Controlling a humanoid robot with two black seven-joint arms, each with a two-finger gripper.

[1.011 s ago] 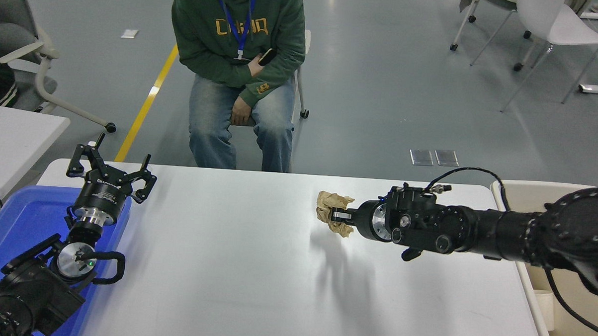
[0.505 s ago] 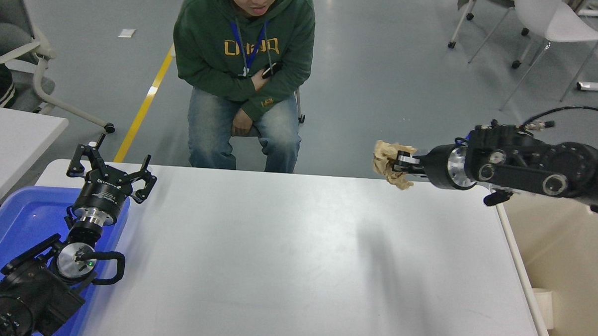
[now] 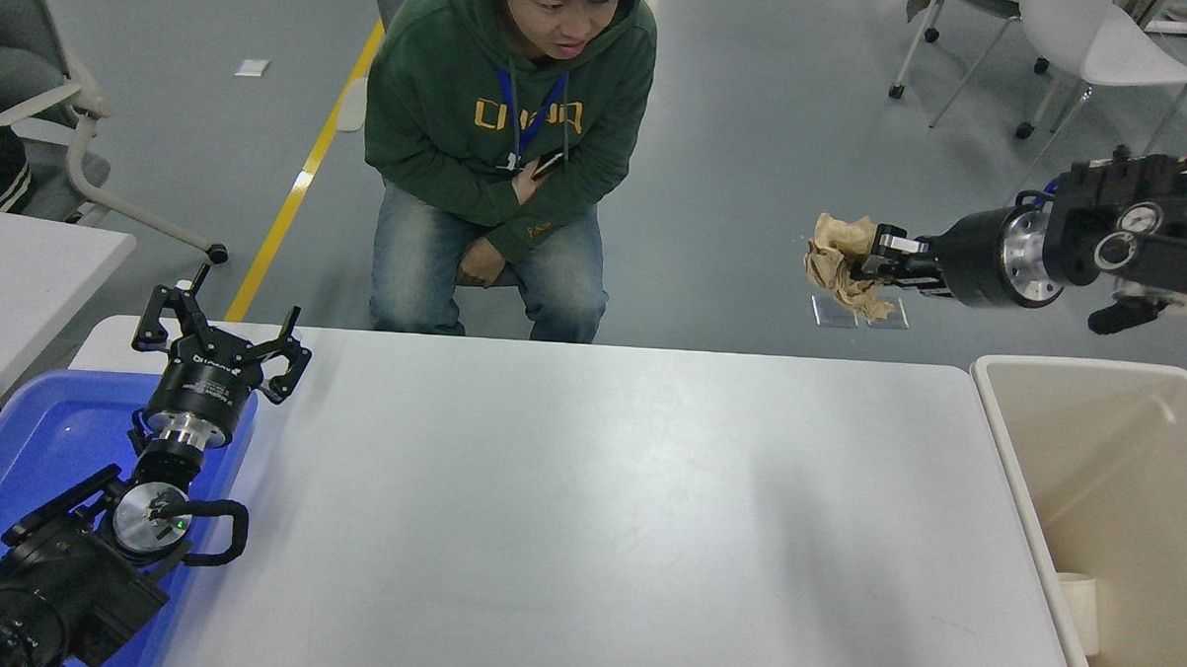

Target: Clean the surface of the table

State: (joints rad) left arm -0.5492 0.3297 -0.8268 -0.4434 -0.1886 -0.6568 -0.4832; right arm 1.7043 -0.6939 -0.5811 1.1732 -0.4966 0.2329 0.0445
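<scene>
— Head view, right side?
— Right gripper up high, off past the table's far right corner, clamped on a crumpled brown paper wad. Hanging in the air, just left of the beige bin.
— And the table surface?
— Spread white and glossy across the middle, between blue tray and bin.
— Left?
— Left gripper parked lower left over the tray's edge, fingers splayed wide, holding nothing.
— Far side?
— Seated person in a green hoodie.

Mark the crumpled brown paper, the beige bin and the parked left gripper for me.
crumpled brown paper wad (image 3: 838, 263), head view, its middle
beige plastic bin (image 3: 991, 402), head view, near-left rim
left gripper (image 3: 220, 335), head view, between fingers
</scene>
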